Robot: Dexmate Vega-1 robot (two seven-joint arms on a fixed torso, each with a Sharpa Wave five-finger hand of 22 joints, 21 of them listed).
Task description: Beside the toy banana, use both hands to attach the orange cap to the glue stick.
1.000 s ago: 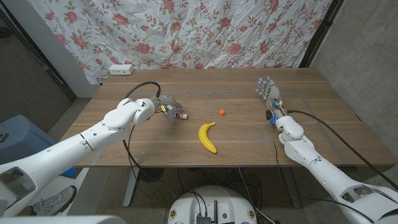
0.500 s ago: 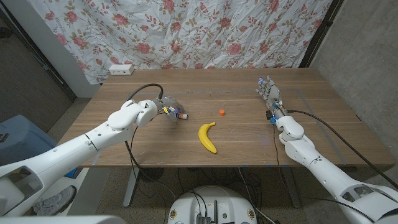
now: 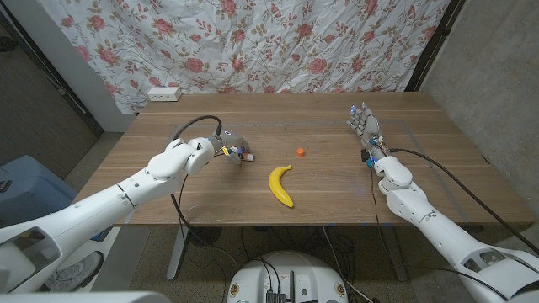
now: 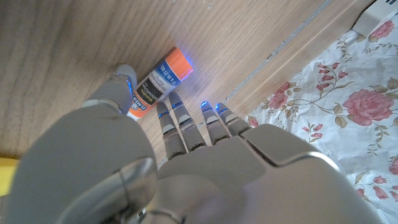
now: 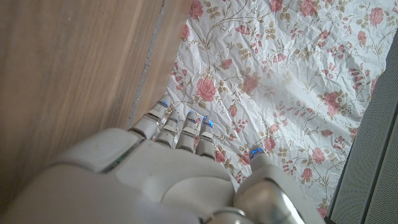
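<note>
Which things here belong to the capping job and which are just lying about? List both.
Job: glue stick, orange cap, left hand, right hand.
Lying about: banana, white power strip, flowered cloth.

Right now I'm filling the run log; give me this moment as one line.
left robot hand: over glue stick, no grasp | right robot hand: open, far side | orange cap: loose beside toy banana

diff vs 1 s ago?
Left hand has closed in over the glue stick, fingers around it on the table; a firm grip isn't clear. Orange cap, toy banana and right hand unchanged.
</note>
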